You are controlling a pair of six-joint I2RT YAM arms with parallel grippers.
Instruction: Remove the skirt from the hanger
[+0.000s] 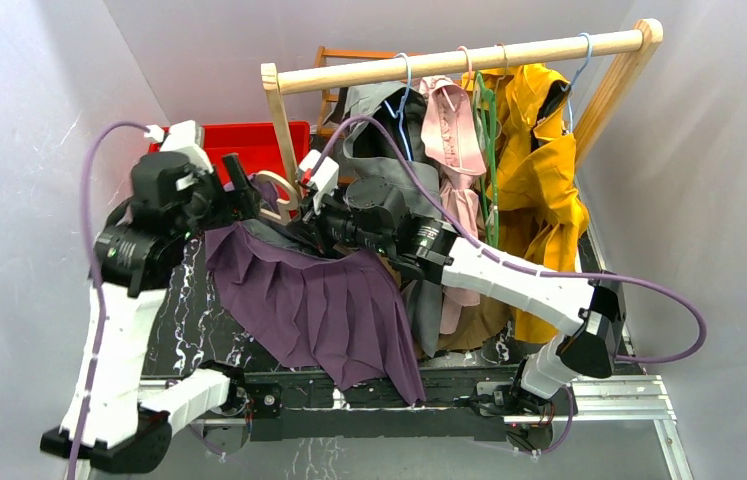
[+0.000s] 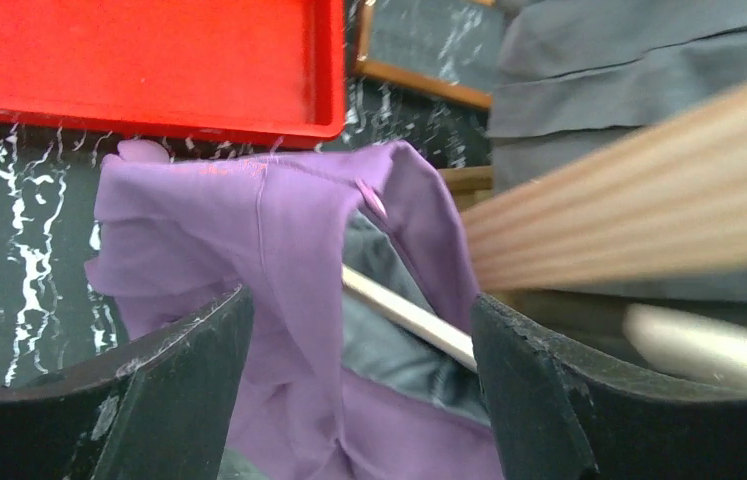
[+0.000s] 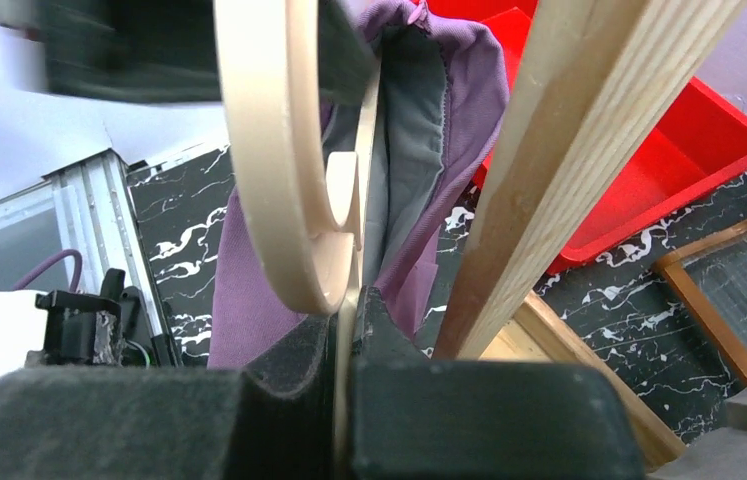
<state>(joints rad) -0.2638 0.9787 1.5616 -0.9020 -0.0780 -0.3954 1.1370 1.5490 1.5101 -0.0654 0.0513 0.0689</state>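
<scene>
Right gripper (image 3: 347, 315) sits clamped on the wooden hanger (image 3: 284, 180) at the bottom centre of its wrist view. Left gripper (image 2: 359, 320) has its jaws apart around the purple skirt (image 2: 249, 230), which drapes over the hanger at mid-frame. Beyond it, upper left, lies a red bin (image 2: 149, 60); nearer stands the wooden rack (image 1: 459, 62).

Purple pleated skirt (image 1: 321, 312), grey lining — waistband on pale wooden hanger (image 1: 282, 196), hem fanned out below.

jaws: clamped on wooden hanger (image 3: 249, 150) | purple skirt (image 3: 469, 90): hanging on it | red bin (image 3: 669, 170): behind
</scene>
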